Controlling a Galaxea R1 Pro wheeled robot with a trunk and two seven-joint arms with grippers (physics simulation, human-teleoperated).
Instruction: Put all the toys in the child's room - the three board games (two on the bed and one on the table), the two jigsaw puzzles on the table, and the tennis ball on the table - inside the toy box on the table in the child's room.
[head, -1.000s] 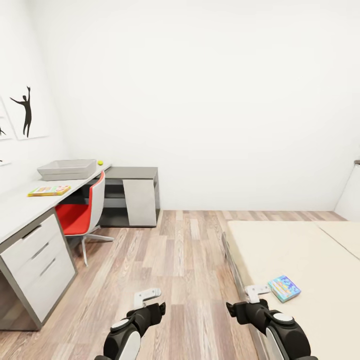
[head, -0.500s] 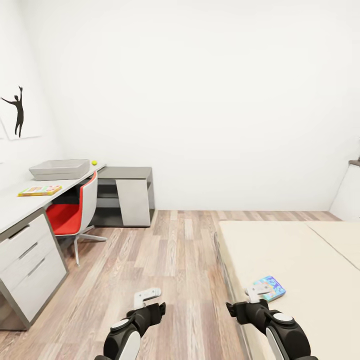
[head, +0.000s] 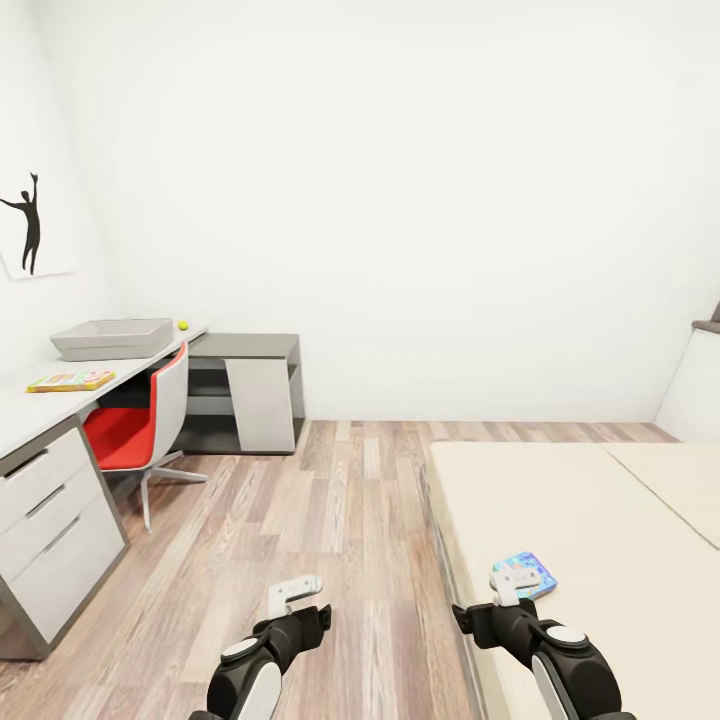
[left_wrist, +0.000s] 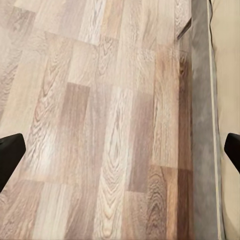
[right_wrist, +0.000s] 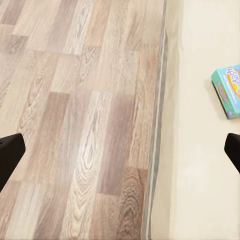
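Over the wood floor (head: 300, 520) beside the bed (head: 600, 540), both grippers' jaws stand wide apart, holding nothing.

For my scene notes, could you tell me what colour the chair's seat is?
Red, with a pale grey back shell; the chair shows best in the head view.

Wood-plank floor (left_wrist: 100, 125) beside the bed's (left_wrist: 227, 75) grey edge, dark tool fingertips (left_wrist: 10, 152) wide apart.

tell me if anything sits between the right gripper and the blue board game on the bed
Nothing visible does. The light blue board game lies flat on the bed near its edge, just beyond the open right gripper, with bare cream cover around it.
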